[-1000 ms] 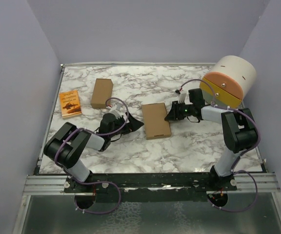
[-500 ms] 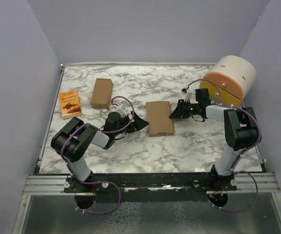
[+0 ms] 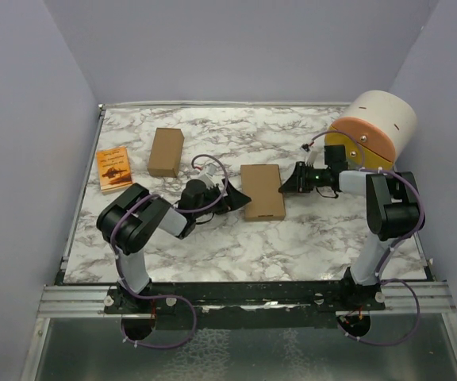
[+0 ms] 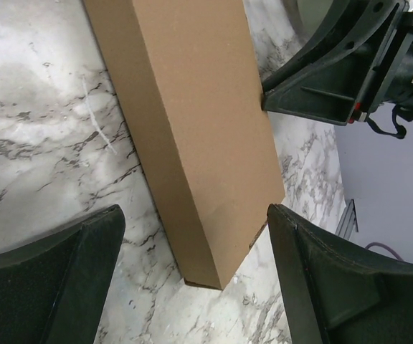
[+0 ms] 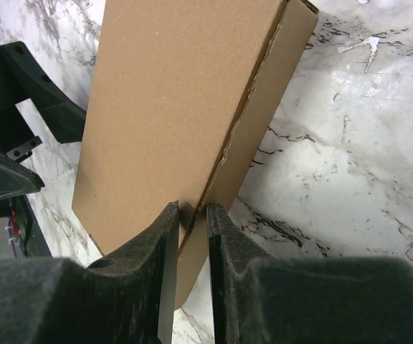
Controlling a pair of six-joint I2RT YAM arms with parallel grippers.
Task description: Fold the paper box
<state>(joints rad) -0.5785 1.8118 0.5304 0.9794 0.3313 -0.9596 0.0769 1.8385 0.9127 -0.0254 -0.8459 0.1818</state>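
Top view: paper box (image 3: 263,191) lies flat on the table (image 3: 316,238). The left gripper (image 3: 240,198) is just beside its left edge and the right gripper (image 3: 286,187) is at its right edge, while a narrow box (image 3: 166,152) and a booklet (image 3: 114,168) sit well to its left. Left wrist: left fingers (image 4: 56,287) stand wide apart, the paper box's near end between them, holding nothing. Right wrist: right fingers (image 5: 149,265) are drawn nearly together, pinched on a thin cardboard wall along the paper box's side.
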